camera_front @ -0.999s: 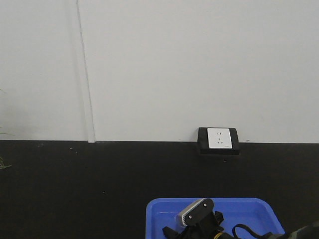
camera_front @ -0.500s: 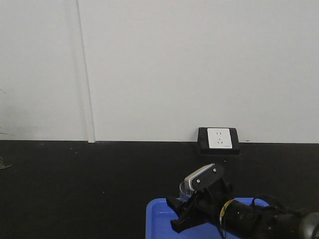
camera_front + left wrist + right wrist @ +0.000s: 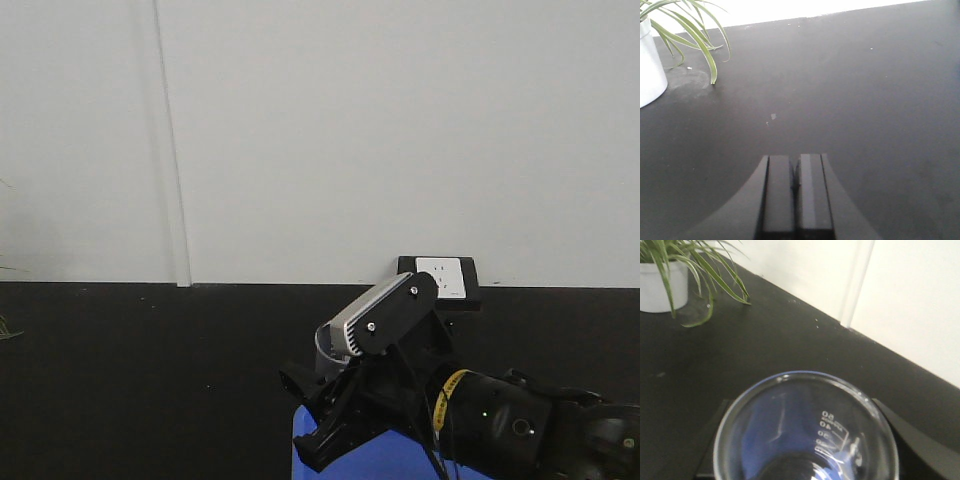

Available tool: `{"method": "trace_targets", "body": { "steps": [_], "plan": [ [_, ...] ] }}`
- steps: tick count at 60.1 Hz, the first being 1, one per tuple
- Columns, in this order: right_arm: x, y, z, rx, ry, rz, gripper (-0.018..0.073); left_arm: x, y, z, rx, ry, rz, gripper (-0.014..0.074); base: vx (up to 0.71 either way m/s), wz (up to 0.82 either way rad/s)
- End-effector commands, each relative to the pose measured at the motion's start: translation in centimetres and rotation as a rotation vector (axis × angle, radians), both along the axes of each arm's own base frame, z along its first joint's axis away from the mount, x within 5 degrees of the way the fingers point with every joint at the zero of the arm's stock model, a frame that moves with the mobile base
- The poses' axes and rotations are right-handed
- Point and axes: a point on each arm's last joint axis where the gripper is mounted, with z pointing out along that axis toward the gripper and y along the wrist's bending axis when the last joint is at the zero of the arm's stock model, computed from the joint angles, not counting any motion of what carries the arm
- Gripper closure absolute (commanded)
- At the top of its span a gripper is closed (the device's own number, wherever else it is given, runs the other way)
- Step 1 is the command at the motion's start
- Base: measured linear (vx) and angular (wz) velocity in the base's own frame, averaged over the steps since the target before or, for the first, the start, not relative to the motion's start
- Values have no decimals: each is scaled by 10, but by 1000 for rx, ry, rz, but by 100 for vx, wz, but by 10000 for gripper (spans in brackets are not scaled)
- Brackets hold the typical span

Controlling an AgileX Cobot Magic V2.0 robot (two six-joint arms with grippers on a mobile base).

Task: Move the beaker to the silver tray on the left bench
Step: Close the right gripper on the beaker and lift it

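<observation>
The beaker (image 3: 805, 430) is a clear glass cylinder with white printed marks, and it fills the lower half of the right wrist view. My right gripper (image 3: 797, 404) is shut on it, a dark finger (image 3: 712, 440) against each side. In the front view the beaker (image 3: 322, 352) hangs above the left corner of a blue tray (image 3: 303, 432), held by the right gripper (image 3: 308, 385). My left gripper (image 3: 796, 158) is shut on nothing, low over the black countertop (image 3: 850, 90). The silver tray is out of view.
A white pot with a green plant (image 3: 662, 285) stands on the black bench at the far left, also seen as the pot (image 3: 647, 70) in the left wrist view. A wall socket (image 3: 440, 278) sits at the back edge by the white wall.
My right arm has risen from inside the blue tray and swung left, carrying the beaker up over the tray's left corner.
</observation>
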Motion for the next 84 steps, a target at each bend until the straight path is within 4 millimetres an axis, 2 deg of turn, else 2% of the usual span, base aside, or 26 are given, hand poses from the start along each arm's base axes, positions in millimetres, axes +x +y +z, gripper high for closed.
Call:
{"method": "trace_targets", "body": {
  "steps": [1,58,84],
  "plan": [
    [-8,-1,30,82,-91,28,573,2,-1,1,-5,-69,-10,595,0,0],
    [-8,-2,31,85,-94,28,571,2,-1,1,-5,-69,-10,595,-1,0],
    [-8,-2,31,84,-95,28,571,2,-1,1,-5,-69,-10,595,-15,1]
  ]
}}
